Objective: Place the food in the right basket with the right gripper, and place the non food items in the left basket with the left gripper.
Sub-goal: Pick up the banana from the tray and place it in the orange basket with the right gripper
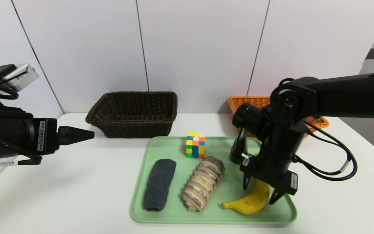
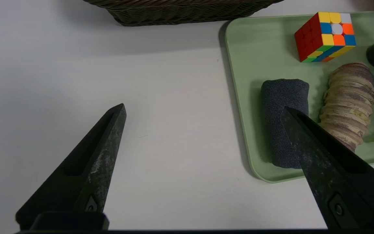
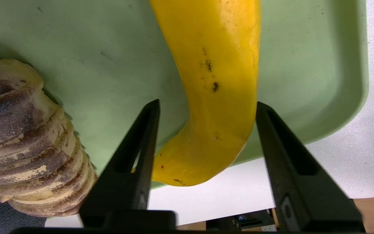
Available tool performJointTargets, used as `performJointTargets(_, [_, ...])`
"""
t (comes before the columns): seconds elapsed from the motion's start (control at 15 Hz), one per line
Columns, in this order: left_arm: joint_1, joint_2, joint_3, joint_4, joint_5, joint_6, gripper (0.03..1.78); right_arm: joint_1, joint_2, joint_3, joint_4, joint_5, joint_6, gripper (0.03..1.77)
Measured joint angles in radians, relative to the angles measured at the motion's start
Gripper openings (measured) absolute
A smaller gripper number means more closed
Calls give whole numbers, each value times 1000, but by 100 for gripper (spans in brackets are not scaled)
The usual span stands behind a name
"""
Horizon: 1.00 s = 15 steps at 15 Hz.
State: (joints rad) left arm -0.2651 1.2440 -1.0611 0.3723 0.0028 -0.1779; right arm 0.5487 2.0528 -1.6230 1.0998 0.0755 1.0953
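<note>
On the green tray (image 1: 167,146) lie a yellow banana (image 1: 250,203), a striped bread roll (image 1: 203,182), a multicoloured cube (image 1: 195,144), a dark grey rolled cloth (image 1: 159,187) and a dark tube (image 1: 239,148). My right gripper (image 1: 259,195) points down over the banana (image 3: 219,65). It is open, one finger on each side of the fruit, the gripper (image 3: 206,104) not clamped on it. My left gripper (image 1: 89,134) hovers open over bare table left of the tray, with nothing in the gripper (image 2: 203,107). The dark brown left basket (image 1: 131,113) and orange right basket (image 1: 248,100) stand behind.
The right arm hides much of the orange basket. A white wall runs close behind both baskets. Bare white table lies left of the tray (image 2: 239,81) and in front of it. The table's front edge is near the tray's front rim.
</note>
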Motion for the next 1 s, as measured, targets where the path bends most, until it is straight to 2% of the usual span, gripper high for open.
performJointTargets(0.13, [0, 0, 2, 0, 0, 0, 169, -7, 0, 1, 0, 1, 0, 71])
performJointTargets(0.2, [0, -1, 3, 0, 0, 0, 169, -9, -1, 2, -1, 2, 0, 46])
performJointTargets(0.67, [0, -6, 7, 0, -1, -1, 169, -11, -36, 11, 3, 8, 1, 46])
performJointTargets(1.0, [0, -6, 4, -2, -4, -1, 169, -24, -158, 11, 12, 10, 34, 46])
